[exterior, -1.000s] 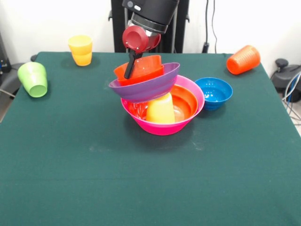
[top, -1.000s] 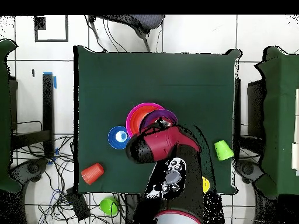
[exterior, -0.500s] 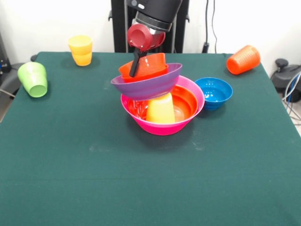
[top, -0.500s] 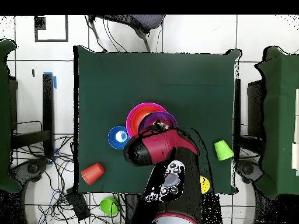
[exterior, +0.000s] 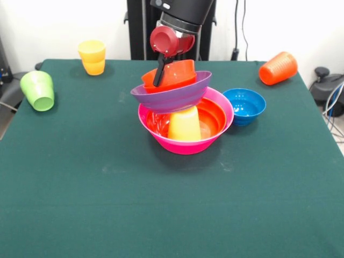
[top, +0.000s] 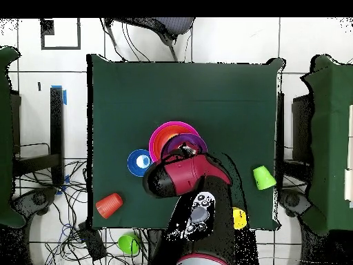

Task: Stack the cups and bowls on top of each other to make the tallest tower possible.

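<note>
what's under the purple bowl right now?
An upturned yellow cup props the tilted purple bowl, standing in the large orange bowl nested inside the pink bowl. The far side beneath the purple bowl is hidden.

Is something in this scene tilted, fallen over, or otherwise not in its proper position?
Yes. The purple bowl sits tilted on the upturned yellow cup inside the pink bowl. The orange cup at the table's far corner lies on its side.

Dark green surface (exterior: 107,204). Pink bowl (exterior: 185,145) holding an orange bowl (exterior: 215,115) and yellow cup (exterior: 184,124), purple bowl (exterior: 172,97) above. Blue bowl (exterior: 244,106), green cup (exterior: 37,90), ribbed orange cup (exterior: 278,67).
</note>
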Action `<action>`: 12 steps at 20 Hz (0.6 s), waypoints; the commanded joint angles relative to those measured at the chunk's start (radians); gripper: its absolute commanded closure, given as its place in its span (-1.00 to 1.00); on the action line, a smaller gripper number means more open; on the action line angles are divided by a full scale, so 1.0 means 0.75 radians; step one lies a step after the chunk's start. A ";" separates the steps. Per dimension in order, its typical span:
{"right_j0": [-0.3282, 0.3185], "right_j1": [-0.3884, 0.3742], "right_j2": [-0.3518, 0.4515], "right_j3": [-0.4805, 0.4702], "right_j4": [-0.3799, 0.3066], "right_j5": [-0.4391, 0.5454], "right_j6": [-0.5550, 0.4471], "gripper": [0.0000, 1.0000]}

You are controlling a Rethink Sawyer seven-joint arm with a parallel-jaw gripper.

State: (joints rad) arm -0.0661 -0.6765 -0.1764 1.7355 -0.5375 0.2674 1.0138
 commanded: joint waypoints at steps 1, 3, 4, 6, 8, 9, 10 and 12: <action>0.006 0.016 0.125 0.069 0.033 -0.084 0.264 1.00; 0.008 0.021 0.114 0.065 0.024 -0.103 0.269 1.00; 0.010 0.024 0.107 0.061 0.022 -0.117 0.275 1.00; 0.026 0.035 0.079 0.043 0.019 -0.154 0.298 1.00; 0.048 0.042 0.038 0.024 0.019 -0.217 0.330 1.00; 0.055 0.042 0.027 0.020 0.022 -0.242 0.338 1.00; 0.052 0.039 0.031 0.023 0.031 -0.257 0.341 1.00; 0.052 0.034 0.038 0.027 0.063 -0.283 0.359 1.00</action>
State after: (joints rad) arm -0.0516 -0.6762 -0.1990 1.7435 -0.5362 0.1624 1.0218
